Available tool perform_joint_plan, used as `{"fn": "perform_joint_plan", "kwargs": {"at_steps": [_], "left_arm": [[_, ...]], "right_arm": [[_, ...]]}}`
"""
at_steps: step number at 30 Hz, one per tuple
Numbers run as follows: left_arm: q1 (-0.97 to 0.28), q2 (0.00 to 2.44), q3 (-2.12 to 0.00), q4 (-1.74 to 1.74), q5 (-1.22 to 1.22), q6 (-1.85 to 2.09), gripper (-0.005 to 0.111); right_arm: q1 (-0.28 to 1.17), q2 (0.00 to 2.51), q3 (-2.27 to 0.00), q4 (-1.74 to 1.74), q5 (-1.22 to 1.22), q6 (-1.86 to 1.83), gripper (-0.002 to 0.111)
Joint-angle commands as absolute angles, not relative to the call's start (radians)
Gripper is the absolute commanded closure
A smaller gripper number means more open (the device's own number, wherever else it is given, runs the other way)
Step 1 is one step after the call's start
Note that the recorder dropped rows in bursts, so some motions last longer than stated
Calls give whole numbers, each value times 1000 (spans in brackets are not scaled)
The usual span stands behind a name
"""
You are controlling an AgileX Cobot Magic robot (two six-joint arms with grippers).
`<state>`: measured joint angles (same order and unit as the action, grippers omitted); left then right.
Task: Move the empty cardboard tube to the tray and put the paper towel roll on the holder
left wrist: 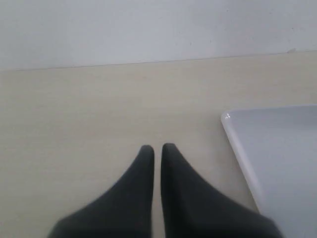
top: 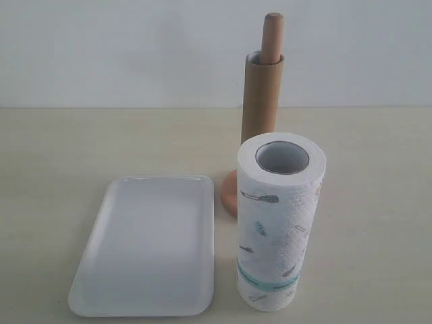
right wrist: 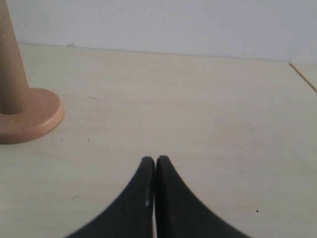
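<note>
**TUBE ON THE POST, BOTH PINCERS PRESSED TOGETHER**

Sleeved over the upright post of the light reddish-brown wooden holder (top: 273, 34), towards the back of the pale bench (top: 54, 169): the long plain brown cardboard tube (top: 260, 101), with just the rounded post tip above its rim. Lower end of that tube and most of the round disc base blocked in the exterior view by the thick white printed paper towel roll (top: 280, 229), upright in front, grey core facing up. Just beside the roll on the left, not touching: the flat white rectangular tray (top: 145, 250).

Pincers caught by the wrist cameras alone. Over to the right wrist view: disc base in plain sight at last, tube cut off by the frame edge, black right pincer (right wrist: 155, 161) with tips pressed together on nothing, over bare bench. Left wrist view now: black left pincer (left wrist: 157, 148), tips drawn in to a hairline slit, clamped on nothing, one rounded corner of the tray alongside and the rest cropped away. Roll seen from the exterior camera only.
</note>
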<state>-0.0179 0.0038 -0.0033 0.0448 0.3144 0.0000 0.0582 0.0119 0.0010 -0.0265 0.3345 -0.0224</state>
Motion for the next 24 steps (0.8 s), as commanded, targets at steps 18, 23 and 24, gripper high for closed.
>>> {"fn": "perform_joint_plan", "kwargs": {"at_steps": [18,23,24], "left_arm": [[-20,0,0,38,251,-6,102],[-20,0,0,38,14,-6,102],[-20,0,0,38,-92,-6,102]], "right_arm": [[51,12,0,-32,332,-22,108],[51,12,0,-32,332,-22,108],[51,12,0,-32,332,-22,108]]}}
